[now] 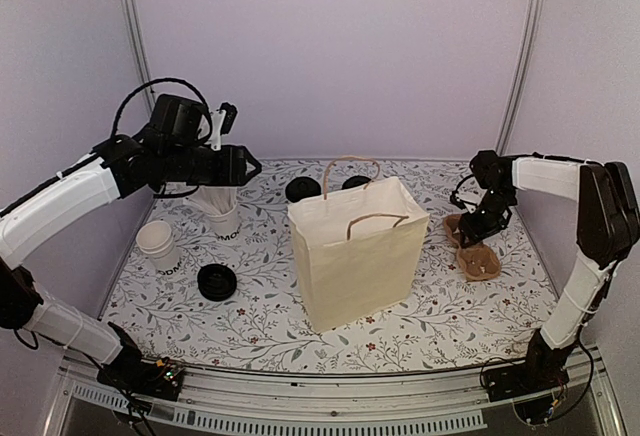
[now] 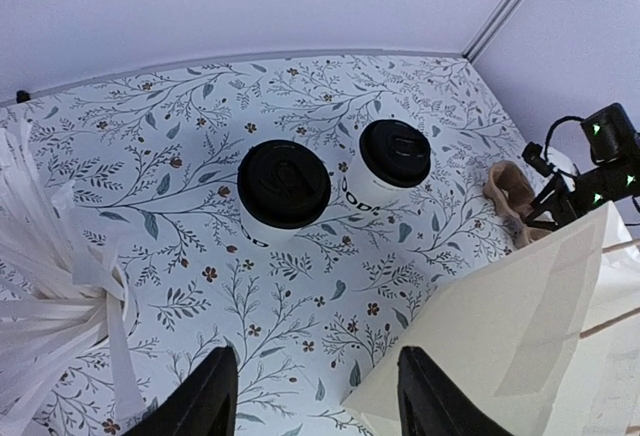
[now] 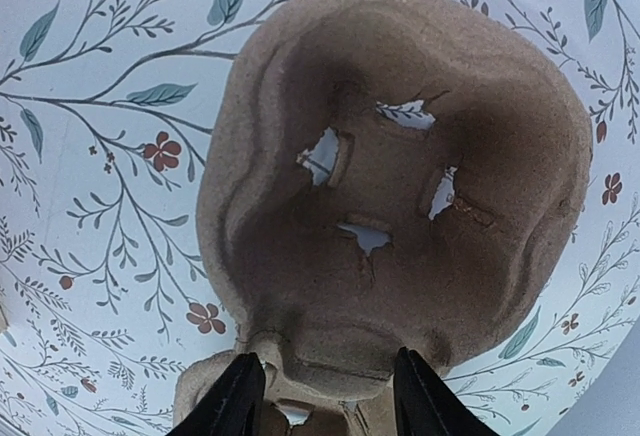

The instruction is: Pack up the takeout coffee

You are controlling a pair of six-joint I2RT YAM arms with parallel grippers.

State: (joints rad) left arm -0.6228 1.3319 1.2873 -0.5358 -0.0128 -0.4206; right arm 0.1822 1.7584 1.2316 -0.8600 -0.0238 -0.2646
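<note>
Two takeout coffees, white cups with black lids [image 2: 283, 184] [image 2: 395, 151], stand side by side on the floral table behind the paper bag [image 1: 355, 251]. In the top view they show as two black lids [image 1: 303, 189] [image 1: 355, 182]. My left gripper [image 2: 315, 401] is open and empty, raised above the table well short of the cups; in the top view it [image 1: 240, 166] hangs over the back left. My right gripper [image 3: 325, 396] has its fingers against both sides of the narrow middle of a brown pulp cup carrier [image 3: 400, 186], which lies on the table at the right [image 1: 482, 261].
A cup of white sticks [image 1: 220, 211] and a stack of lidless white cups [image 1: 158, 244] stand at the left, with a loose black lid [image 1: 217, 281] in front. The sticks [image 2: 50, 286] fan out close beside my left gripper. The bag's handles stand up.
</note>
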